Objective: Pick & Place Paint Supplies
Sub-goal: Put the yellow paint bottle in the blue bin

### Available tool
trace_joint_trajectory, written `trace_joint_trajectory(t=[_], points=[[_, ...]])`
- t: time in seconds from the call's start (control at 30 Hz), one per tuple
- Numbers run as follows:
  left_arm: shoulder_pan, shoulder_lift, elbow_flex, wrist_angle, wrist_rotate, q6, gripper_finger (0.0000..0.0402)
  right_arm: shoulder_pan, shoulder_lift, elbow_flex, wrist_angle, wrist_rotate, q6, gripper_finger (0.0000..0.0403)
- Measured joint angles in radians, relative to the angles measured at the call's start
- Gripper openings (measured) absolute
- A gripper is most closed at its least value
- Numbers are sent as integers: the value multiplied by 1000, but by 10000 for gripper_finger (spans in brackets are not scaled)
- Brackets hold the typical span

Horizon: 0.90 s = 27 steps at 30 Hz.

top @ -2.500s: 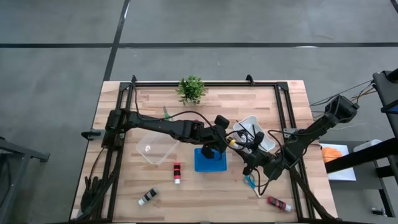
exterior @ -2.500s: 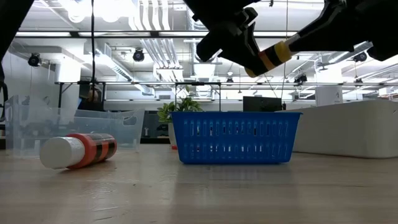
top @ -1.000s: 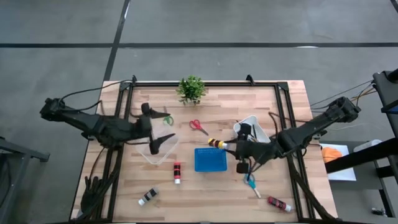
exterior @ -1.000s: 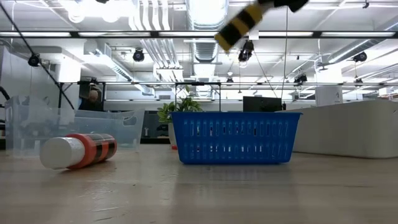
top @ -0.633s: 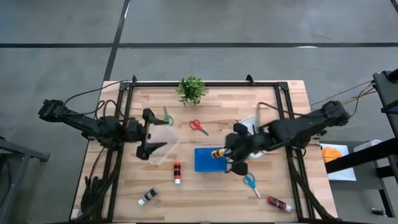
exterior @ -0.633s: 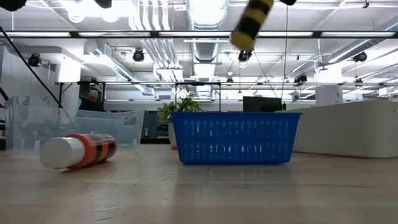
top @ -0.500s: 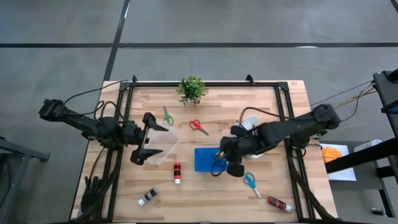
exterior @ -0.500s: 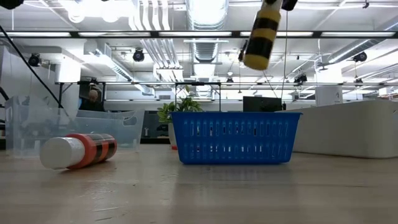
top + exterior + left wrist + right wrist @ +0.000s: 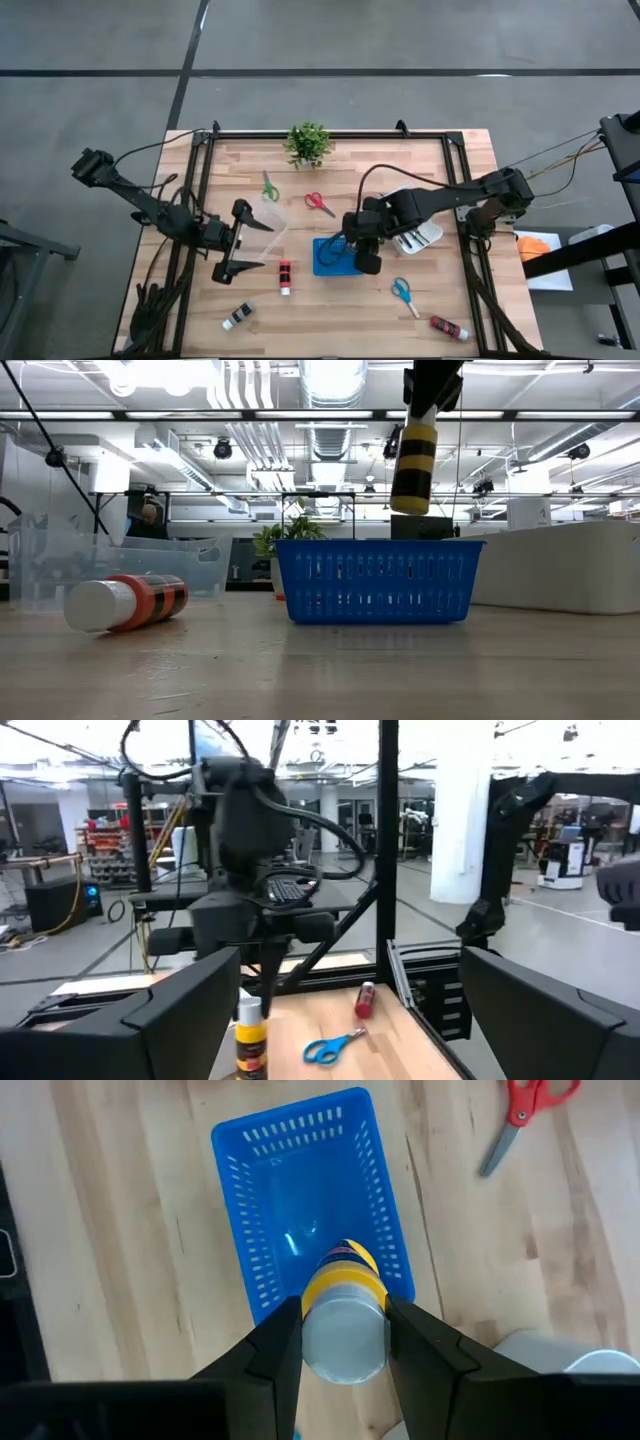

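Two arms show in the high view. The right gripper (image 9: pixel 352 247) sits over the blue basket (image 9: pixel 330 262), its arm reaching in from the table's right side past a white container (image 9: pixel 418 236). The left gripper (image 9: pixel 243 238) hangs well left of the basket, fingers spread wide and holding nothing, beside a clear tub (image 9: pixel 268 222). A red bottle (image 9: pixel 285 277) lies just left of the basket; blue scissors (image 9: pixel 403 291) lie to its right, red scissors (image 9: pixel 320 203) and green scissors (image 9: pixel 267 187) beyond it.

Low view: a yellow-and-black bottle (image 9: pixel 413 458) hangs upright above the basket (image 9: pixel 378 580), gripped at its top, clear of the rim.

Left wrist view: both wide-set fingers (image 9: pixel 155 1020) frame the far bottle (image 9: pixel 249 1042), with blue scissors (image 9: pixel 333 1047) on the wood near it.

Right wrist view: the fingers (image 9: pixel 276 1348) are narrowed onto the bottle (image 9: pixel 345 1323), touching both its sides, directly over the basket's (image 9: pixel 235 1230) open interior.
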Motion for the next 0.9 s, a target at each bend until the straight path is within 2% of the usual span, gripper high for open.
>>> trace_joint_trajectory(t=[0.17,0.37,0.53,0.9], points=[[-47,0,11,3,-16,13,383,-29,0,-26,26,-54,-16,112],[-50,1,11,2,-39,33,383,-63,0,-109,53,-107,-30,112],[-50,1,11,5,-52,33,383,-95,0,-172,149,-153,-60,112],[-50,0,11,8,-52,36,383,-107,0,-252,230,-184,-66,112]])
